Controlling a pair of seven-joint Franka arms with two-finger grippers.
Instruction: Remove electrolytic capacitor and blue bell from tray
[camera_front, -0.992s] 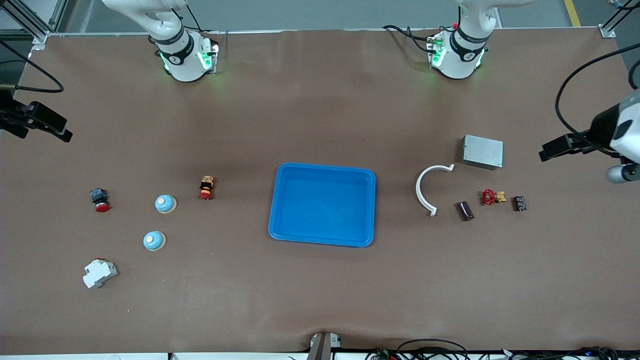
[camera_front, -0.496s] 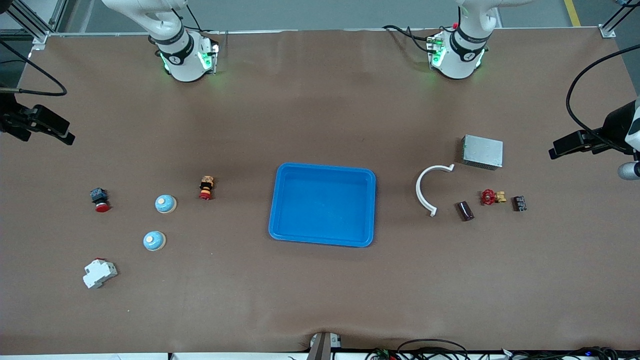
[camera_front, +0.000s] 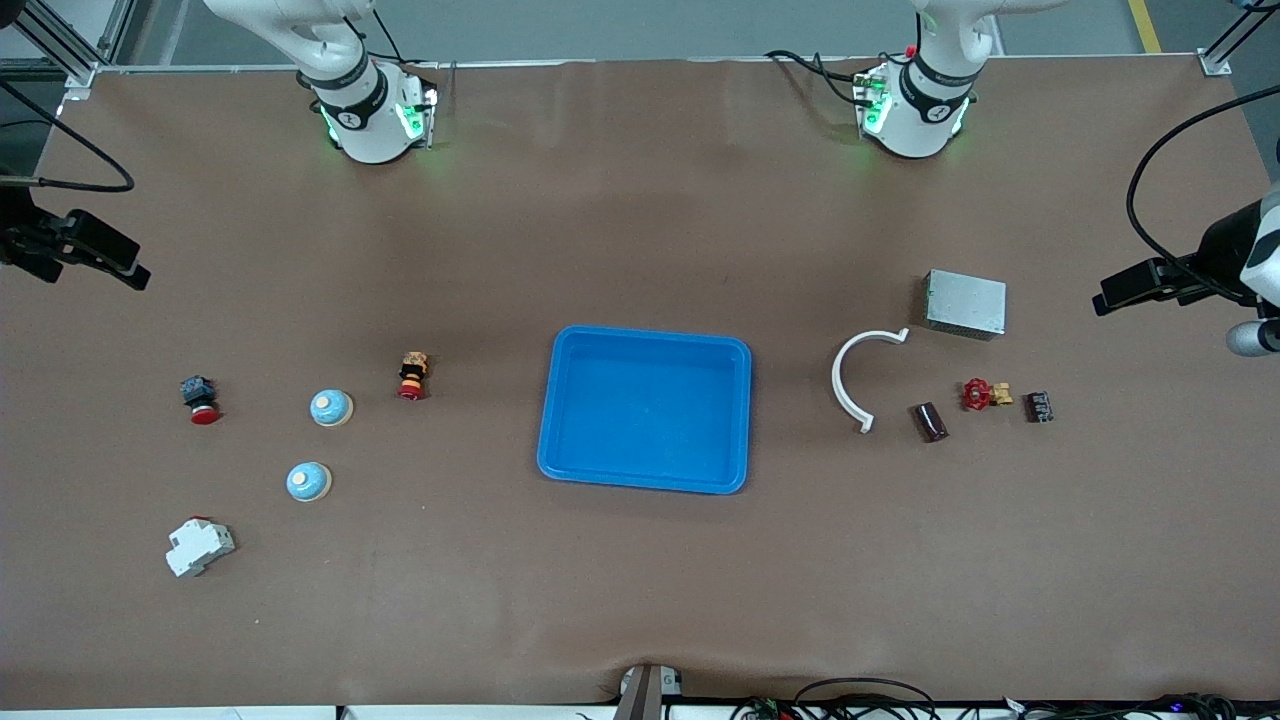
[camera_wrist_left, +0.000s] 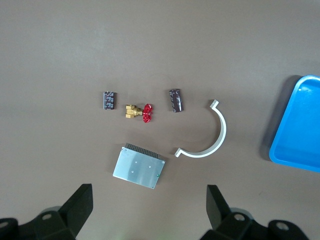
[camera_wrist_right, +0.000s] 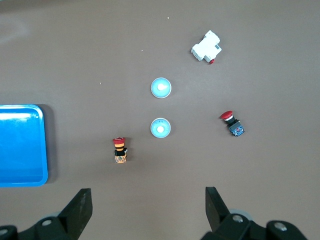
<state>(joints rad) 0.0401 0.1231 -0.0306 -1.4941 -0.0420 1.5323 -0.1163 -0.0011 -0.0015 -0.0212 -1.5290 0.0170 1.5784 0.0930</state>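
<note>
Front view: bright blue tray

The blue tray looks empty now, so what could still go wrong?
Some guesses. The tray holds nothing, so another reach into it would probably find nothing. Two blue bells sit close together toward the right arm's end, so they could be mixed up. Two small dark capacitors lie beside the red valve, which could get bumped.

Tray interior bare; small parts clustered toward both table ends.
</note>
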